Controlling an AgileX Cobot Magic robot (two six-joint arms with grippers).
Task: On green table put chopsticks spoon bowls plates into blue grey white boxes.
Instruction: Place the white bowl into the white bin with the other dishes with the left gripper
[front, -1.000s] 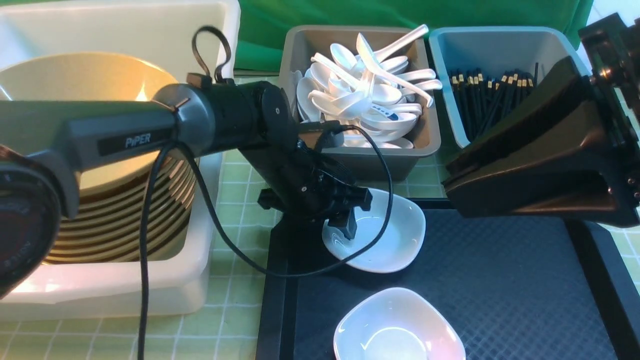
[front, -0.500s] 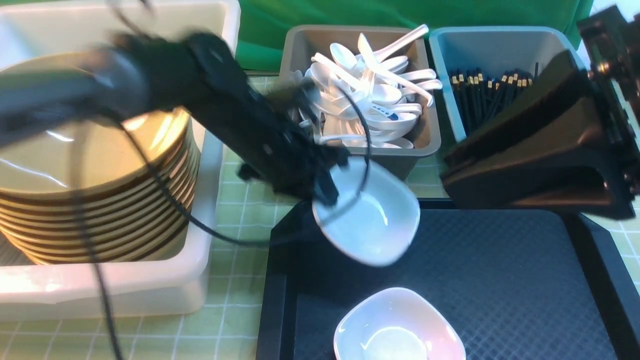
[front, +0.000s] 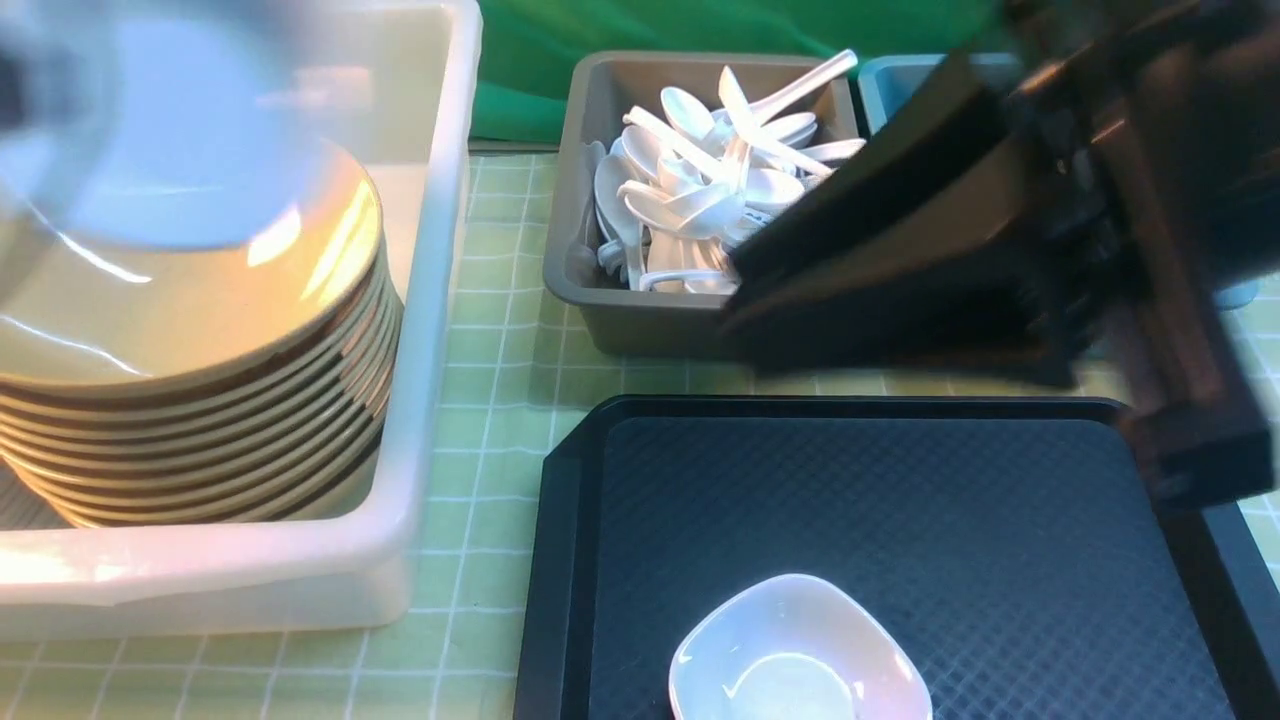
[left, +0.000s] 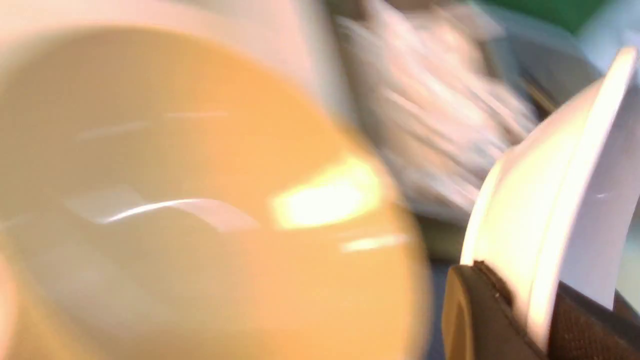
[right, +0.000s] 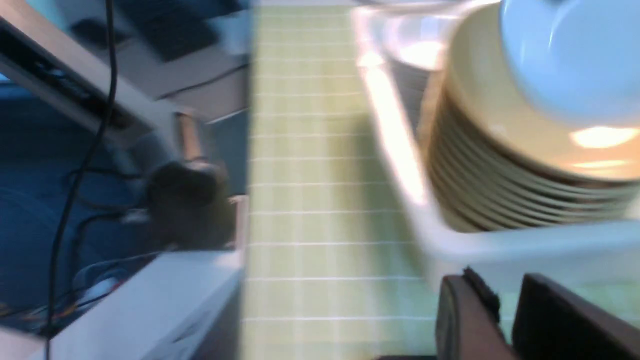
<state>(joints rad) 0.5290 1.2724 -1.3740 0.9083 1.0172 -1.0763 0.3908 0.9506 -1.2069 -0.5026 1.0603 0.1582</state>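
My left gripper (left: 520, 305) is shut on the rim of a white bowl (left: 550, 190). In the front view that bowl (front: 170, 130) is a blur above the stack of yellow plates (front: 190, 330) inside the white box (front: 430, 300). A second white bowl (front: 795, 655) sits on the black tray (front: 900, 500). White spoons (front: 700, 190) fill the grey box (front: 600, 300). My right gripper (front: 735, 300) hangs in front of the blue box (front: 900, 75); its jaws stand slightly apart and empty (right: 505, 300). The chopsticks are hidden behind it.
The green gridded table (front: 500, 400) shows between the white box and the tray. The right wrist view looks along the table (right: 320, 200) toward the white box (right: 500, 250), the plates (right: 500, 175) and the carried bowl (right: 565, 60).
The left gripper closed on the far bowl, lifted it off the tray and swung it up and left over the plates. The right gripper swung left across the blue box.
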